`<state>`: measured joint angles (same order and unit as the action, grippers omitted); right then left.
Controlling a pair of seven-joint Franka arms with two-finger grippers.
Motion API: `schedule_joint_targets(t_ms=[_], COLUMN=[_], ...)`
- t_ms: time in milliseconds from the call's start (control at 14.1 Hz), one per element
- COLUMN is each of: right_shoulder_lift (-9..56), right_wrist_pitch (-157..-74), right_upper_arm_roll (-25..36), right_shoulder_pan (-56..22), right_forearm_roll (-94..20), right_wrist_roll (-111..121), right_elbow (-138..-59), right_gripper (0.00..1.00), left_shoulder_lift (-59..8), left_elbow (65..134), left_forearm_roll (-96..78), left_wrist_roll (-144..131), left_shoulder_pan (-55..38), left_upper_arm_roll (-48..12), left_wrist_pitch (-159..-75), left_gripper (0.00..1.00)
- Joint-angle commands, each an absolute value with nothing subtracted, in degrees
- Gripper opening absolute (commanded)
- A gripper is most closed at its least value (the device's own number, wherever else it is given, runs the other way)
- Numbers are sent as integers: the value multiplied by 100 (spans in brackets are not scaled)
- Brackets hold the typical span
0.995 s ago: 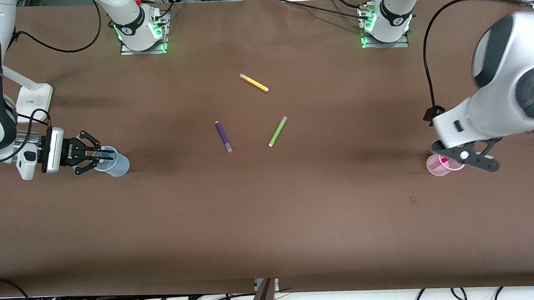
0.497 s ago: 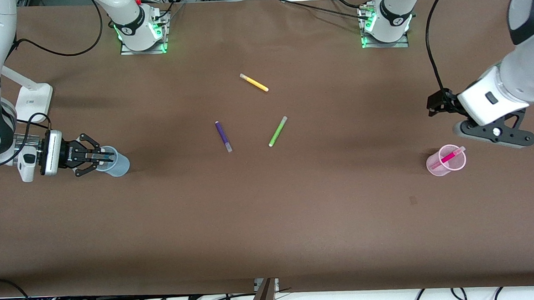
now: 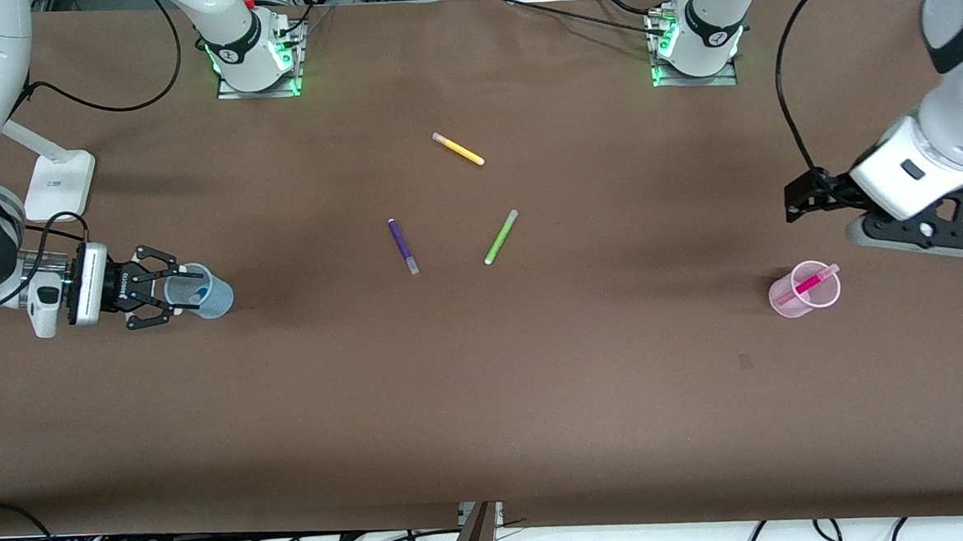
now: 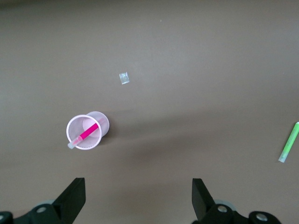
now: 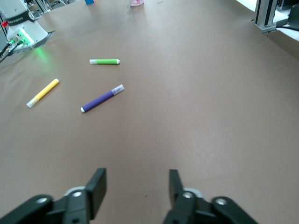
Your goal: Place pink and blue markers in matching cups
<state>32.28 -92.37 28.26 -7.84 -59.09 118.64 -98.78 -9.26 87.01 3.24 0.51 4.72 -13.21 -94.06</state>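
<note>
The pale pink cup (image 3: 804,291) stands upright at the left arm's end of the table with the pink marker (image 3: 808,283) leaning inside it; both also show in the left wrist view, cup (image 4: 99,122) and marker (image 4: 87,133). My left gripper (image 3: 918,237) is open and empty in the air beside that cup (image 4: 138,200). The pale blue cup (image 3: 202,293) stands at the right arm's end. My right gripper (image 3: 168,296) is open right beside its rim (image 5: 137,179). The blue marker does not show clearly; only a darker streak sits inside the blue cup.
A dark purple pen (image 3: 403,246), a green pen (image 3: 500,236) and a yellow pen (image 3: 458,149) lie mid-table; they also show in the right wrist view. A white box (image 3: 61,181) sits near the right arm. A small patch (image 3: 746,361) marks the cloth.
My left gripper has risen off the pink cup and moved away, leaving the pink marker in it. My right gripper has opened at the blue cup.
</note>
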Motion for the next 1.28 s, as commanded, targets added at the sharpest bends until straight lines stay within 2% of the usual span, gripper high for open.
schedule_joint_targets(t_ms=[0, 497, 782, 1208], right_shoulder_lift=[3278, 3190, 3190, 3182], right_wrist_pitch=[-8816, -8289, -7920, -7480], right_upper_arm_roll=[2812, 2953, 2944, 2935], right_shoulder_pan=[-677, -677, -756, -817], right_forearm_roll=[-5889, -4730, -3650, -2752], right_wrist_roll=[11122, 7986, 6051, 4493], right_elbow=[-9388, -8369, -7639, -7409], right_gripper=[100, 100, 100, 100], left_shoulder_lift=[-273, -176, -167, -176], left_elbow=[9483, 9378, 9229, 9325], left_forearm_roll=[176, -254, -290, -246], left_wrist_roll=[70, 492, 932, 879], left_shoulder_pan=[-200, -115, -53, -167], left_upper_arm_roll=[-574, -211, 35, 62], left_wrist_pitch=[-9659, -9475, -9167, -9334], left_gripper=[100, 100, 100, 100])
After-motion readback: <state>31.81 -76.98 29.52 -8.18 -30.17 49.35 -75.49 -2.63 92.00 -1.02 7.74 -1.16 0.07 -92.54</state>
